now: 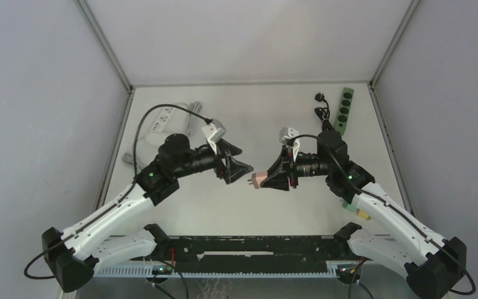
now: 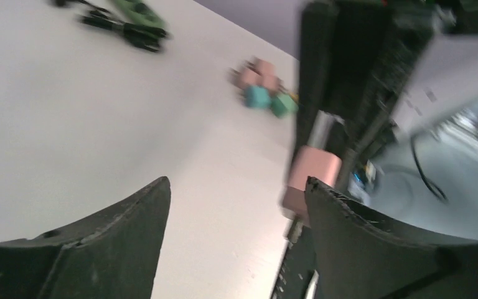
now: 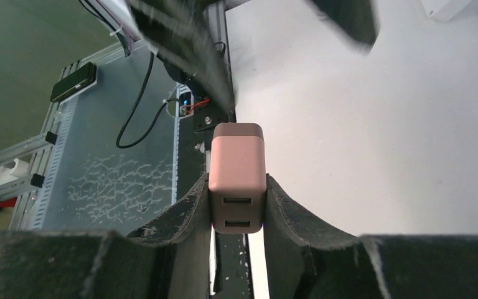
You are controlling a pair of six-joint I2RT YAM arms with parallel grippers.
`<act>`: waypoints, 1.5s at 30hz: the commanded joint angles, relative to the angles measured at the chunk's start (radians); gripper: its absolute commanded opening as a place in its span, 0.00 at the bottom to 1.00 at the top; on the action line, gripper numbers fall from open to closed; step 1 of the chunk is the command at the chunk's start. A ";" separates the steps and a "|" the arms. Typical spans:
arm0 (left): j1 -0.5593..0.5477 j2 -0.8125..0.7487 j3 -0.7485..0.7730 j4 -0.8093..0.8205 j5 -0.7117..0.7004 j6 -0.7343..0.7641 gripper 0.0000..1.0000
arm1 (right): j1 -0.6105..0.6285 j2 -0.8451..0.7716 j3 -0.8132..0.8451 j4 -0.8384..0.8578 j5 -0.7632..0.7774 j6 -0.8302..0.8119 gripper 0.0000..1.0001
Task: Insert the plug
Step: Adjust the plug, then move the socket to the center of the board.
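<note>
Seen from above, the right pincer (image 1: 265, 180) held the pink plug (image 1: 258, 180) over the surface (image 1: 255, 112) (a green power strip (image 1: 345, 110) lay well behind), facing the left pincer (image 1: 239, 167); the left wrist view showed that pincer standing apart, the right wrist view the plug clamped tight.

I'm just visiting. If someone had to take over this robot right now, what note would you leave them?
Left gripper: open, empty, close to the plug.
Right gripper: shut on the pink USB charger plug, held above the table.
Green power strip lies far right, white power strip far left.
Done: plug is gripped. Left: carry it to a socket and push it in.
</note>
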 commanded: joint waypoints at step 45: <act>0.852 0.436 0.102 -0.257 -0.625 -0.790 1.00 | -0.031 -0.143 -0.134 -0.060 0.385 -0.070 0.00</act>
